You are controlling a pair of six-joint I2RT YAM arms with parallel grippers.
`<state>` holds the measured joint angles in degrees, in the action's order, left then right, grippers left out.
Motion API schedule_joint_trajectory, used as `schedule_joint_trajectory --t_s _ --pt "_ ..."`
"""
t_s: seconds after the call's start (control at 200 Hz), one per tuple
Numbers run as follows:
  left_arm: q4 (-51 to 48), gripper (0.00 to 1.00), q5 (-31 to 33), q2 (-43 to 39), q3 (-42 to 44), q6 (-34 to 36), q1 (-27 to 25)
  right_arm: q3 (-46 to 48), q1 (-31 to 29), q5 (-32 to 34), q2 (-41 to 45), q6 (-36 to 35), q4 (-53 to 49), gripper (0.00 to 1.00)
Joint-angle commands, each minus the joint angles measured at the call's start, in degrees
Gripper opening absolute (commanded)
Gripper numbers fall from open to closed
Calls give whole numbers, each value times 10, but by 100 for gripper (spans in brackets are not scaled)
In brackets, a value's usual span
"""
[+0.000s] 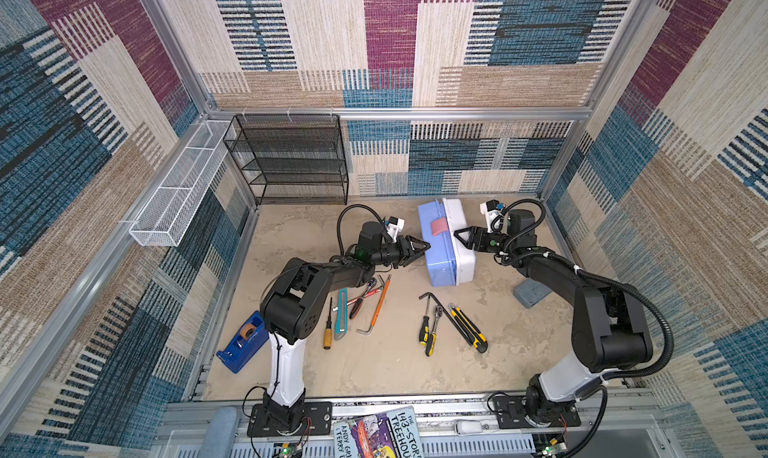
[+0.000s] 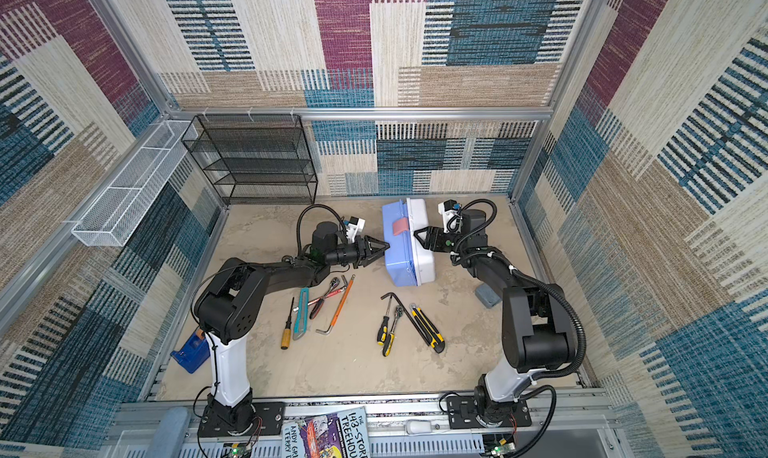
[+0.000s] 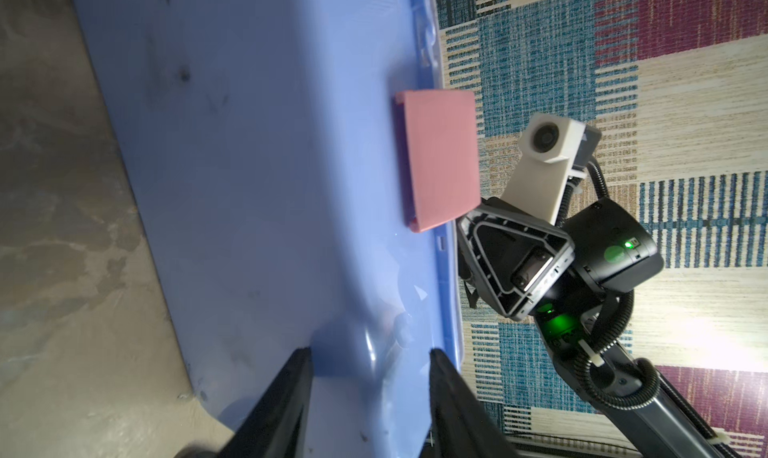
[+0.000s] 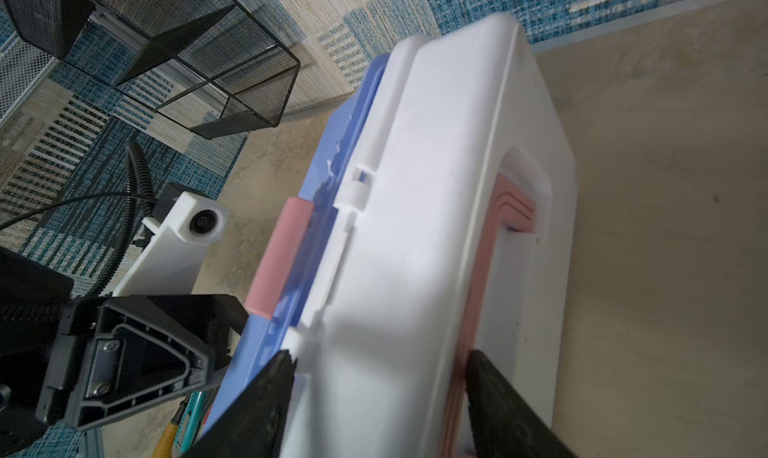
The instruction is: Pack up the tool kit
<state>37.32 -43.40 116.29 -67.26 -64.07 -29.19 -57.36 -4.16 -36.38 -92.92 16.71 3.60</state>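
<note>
While on edge, toolbox [image 1: 444,248]: one o'clock on surface [image 1: 390,368]; uneven push could topple it.
Left end effector [image 1: 426,246]: nine o'clock, part-open, empty, against base [image 1: 434,264].
Right end effector [image 1: 457,233]: three o'clock, wide across lid [image 1: 465,264], grip unclear.

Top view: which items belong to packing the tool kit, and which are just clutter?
Job: toolbox, wooden-handled screwdriver, teal knife, red-handled screwdriver, orange hex key, black hex key, yellow-black knife, yellow-black screwdriver, ratchet.
Clutter: black rack, white basket, tape dispenser, grey block, book.
</note>
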Motion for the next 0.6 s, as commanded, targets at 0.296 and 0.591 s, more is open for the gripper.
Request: schedule_joint_trajectory --t_s 0.296,0.591 --pt "-2 41 10 32 -4 15 -3 -6 -28 -57 -16 48 39 63" --pt "2 41 16 51 22 18 3 -36 -63 -20 -16 40 18 62"
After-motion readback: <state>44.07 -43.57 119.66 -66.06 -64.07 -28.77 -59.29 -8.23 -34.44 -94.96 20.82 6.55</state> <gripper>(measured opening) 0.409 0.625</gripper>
